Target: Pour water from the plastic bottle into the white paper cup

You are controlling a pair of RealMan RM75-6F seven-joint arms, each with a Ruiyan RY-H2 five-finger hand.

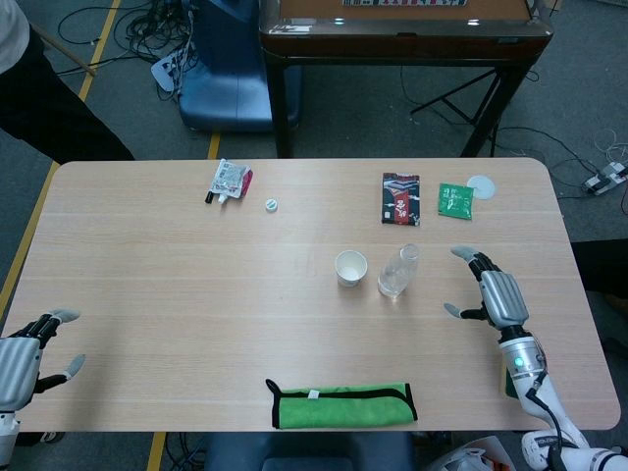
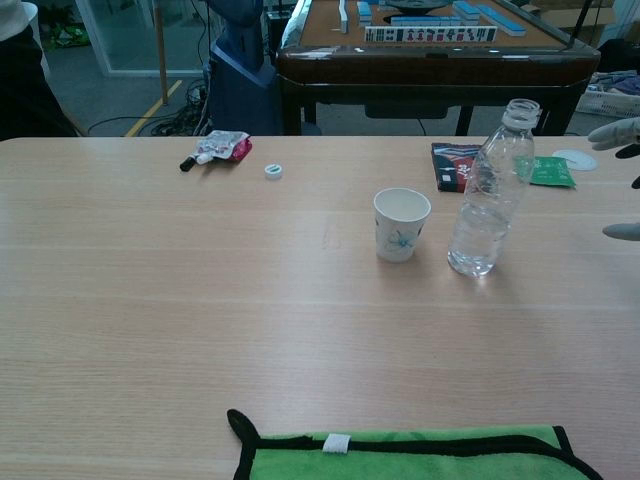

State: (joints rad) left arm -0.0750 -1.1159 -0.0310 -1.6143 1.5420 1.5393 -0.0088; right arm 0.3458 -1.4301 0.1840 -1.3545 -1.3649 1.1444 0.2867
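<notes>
A clear plastic bottle (image 1: 397, 272) (image 2: 490, 190) stands uncapped and upright near the table's middle, with a little water at its bottom. Just to its left stands the white paper cup (image 1: 350, 267) (image 2: 401, 224), upright, printed with a small flower. My right hand (image 1: 493, 293) hovers open to the right of the bottle, fingers spread, a short gap away; only its fingertips (image 2: 618, 133) show at the chest view's right edge. My left hand (image 1: 22, 359) is open at the table's front left corner, far from both.
A green cloth (image 1: 341, 404) (image 2: 410, 455) lies along the front edge. Toward the back lie a small white cap (image 1: 272, 204), a pink-and-white pouch (image 1: 230, 181), a dark packet (image 1: 400, 198), a green packet (image 1: 455, 199) and a white disc (image 1: 481, 185). A dark table stands beyond.
</notes>
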